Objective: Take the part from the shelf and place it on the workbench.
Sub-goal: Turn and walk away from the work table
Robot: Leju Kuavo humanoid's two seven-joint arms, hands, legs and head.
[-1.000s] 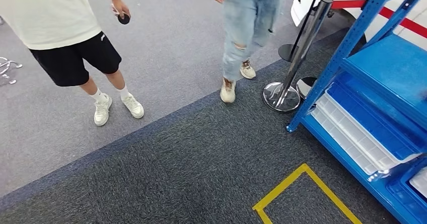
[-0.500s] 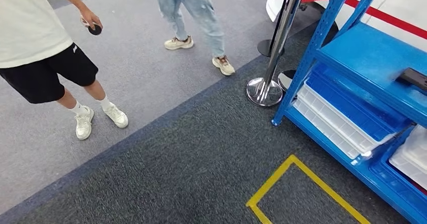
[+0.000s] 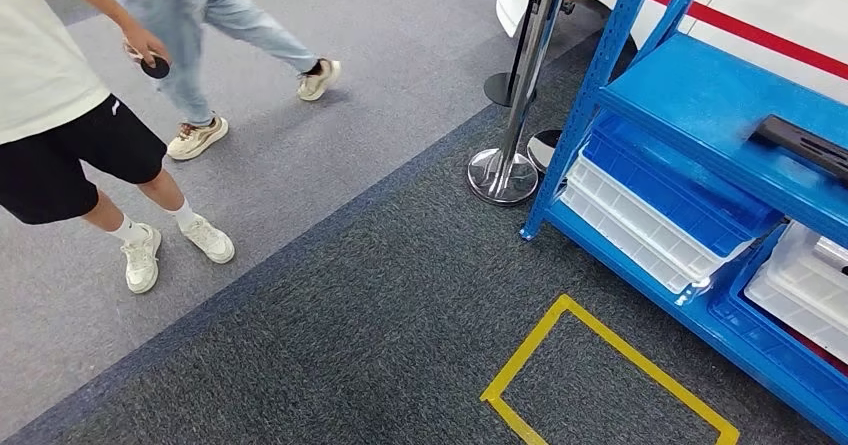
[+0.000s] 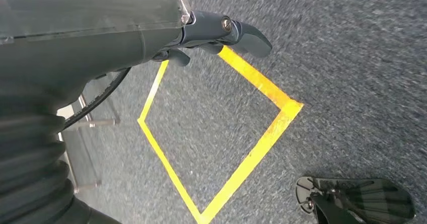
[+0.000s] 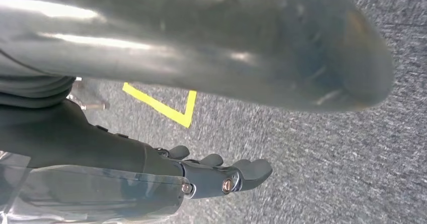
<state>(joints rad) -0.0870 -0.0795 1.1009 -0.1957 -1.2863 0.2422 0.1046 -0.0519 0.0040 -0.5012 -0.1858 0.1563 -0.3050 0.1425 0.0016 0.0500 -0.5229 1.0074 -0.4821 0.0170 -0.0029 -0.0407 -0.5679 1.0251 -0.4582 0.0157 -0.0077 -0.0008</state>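
A long dark part (image 3: 803,144) lies on the upper board of the blue shelf (image 3: 690,90) at the right of the head view. My left hand (image 4: 221,31) hangs over the dark carpet, its fingers loosely apart and holding nothing. My right hand (image 5: 221,176) also hangs low above the carpet, fingers stretched out with nothing in them. Both hands are far from the shelf.
Blue and white bins (image 3: 650,210) fill the lower shelf levels. A chrome stanchion (image 3: 505,170) stands by the shelf's corner post. A yellow tape square (image 3: 600,370) marks the carpet in front. Two people (image 3: 60,115) are on the lighter floor to the left, one walking away (image 3: 230,20).
The whole picture has shifted: the camera has turned toward the shelf, bringing the dark part into view. The person in jeans has walked off to the left.
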